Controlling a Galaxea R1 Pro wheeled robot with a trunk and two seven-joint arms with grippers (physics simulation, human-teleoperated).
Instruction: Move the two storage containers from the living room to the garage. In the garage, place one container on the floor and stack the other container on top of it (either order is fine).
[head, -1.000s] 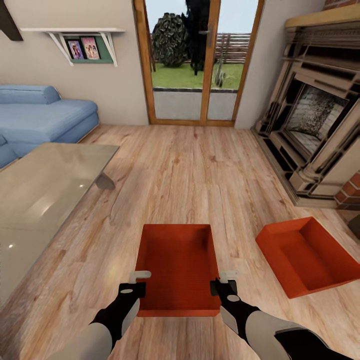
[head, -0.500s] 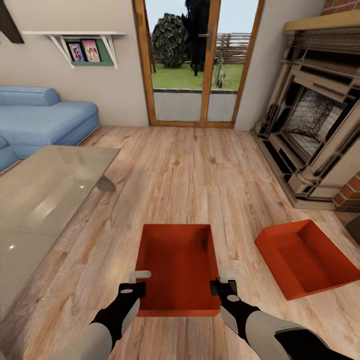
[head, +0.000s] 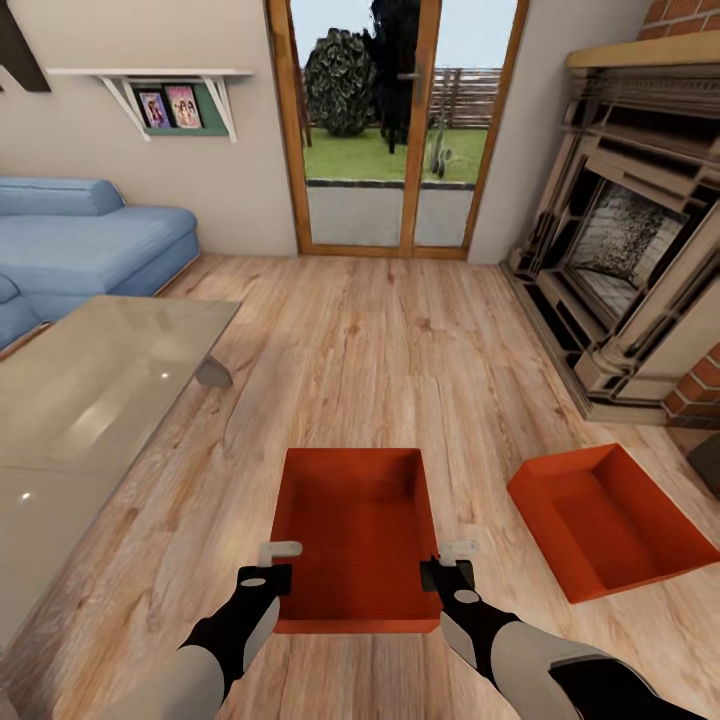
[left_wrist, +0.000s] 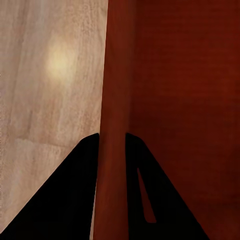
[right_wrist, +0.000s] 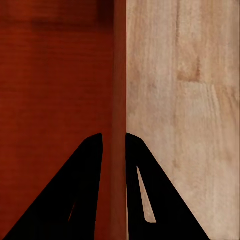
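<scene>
In the head view a red-orange storage container (head: 352, 530) hangs level in front of me, above the light wood floor of the living room. My left gripper (head: 275, 560) is shut on its left wall and my right gripper (head: 450, 558) is shut on its right wall. The left wrist view shows that thin wall (left_wrist: 112, 90) pinched in the left gripper (left_wrist: 112, 137). In the right wrist view the other wall (right_wrist: 119, 75) sits clamped in the right gripper (right_wrist: 114, 136). The second storage container (head: 605, 520) lies on the planks to my right, turned at an angle, near the fireplace.
A glass coffee table (head: 90, 400) stands at the left with a blue sofa (head: 80, 240) behind it. A brick fireplace (head: 630, 240) lines the right side. Straight ahead is a glass door (head: 395, 120), with open wood floor (head: 380, 340) leading to it.
The whole picture has shifted a little, so the camera has moved. Both grippers keep the same hold on the container, which stays fixed in front of me.
</scene>
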